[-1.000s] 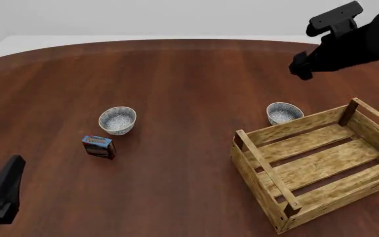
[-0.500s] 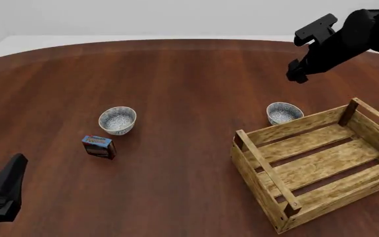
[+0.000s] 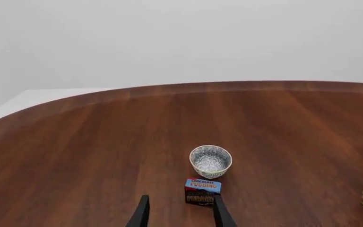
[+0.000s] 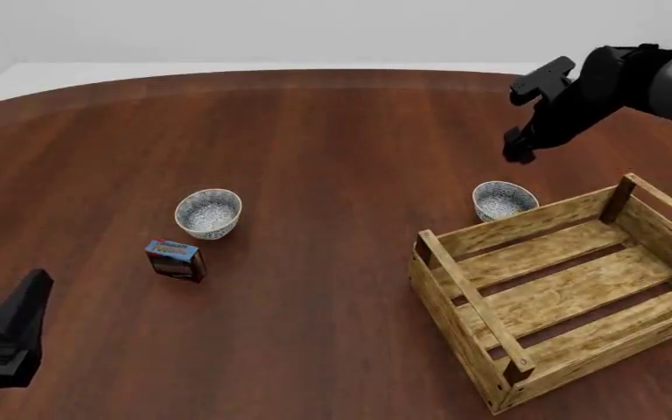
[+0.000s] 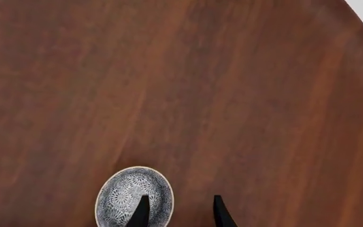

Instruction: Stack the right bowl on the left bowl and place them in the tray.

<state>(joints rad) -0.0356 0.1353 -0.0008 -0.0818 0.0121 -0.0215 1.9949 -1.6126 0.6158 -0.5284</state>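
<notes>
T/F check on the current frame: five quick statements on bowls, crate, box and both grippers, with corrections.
1. The right bowl sits inside the crate. False: it stands on the table just behind the crate.
2. The right gripper is open, holding nothing. True.
3. The two bowls are stacked. False: the left bowl stands far apart.
4. A small box lies beside the left bowl. True.
5. The left gripper grips the box. False: it is open, holding nothing.
</notes>
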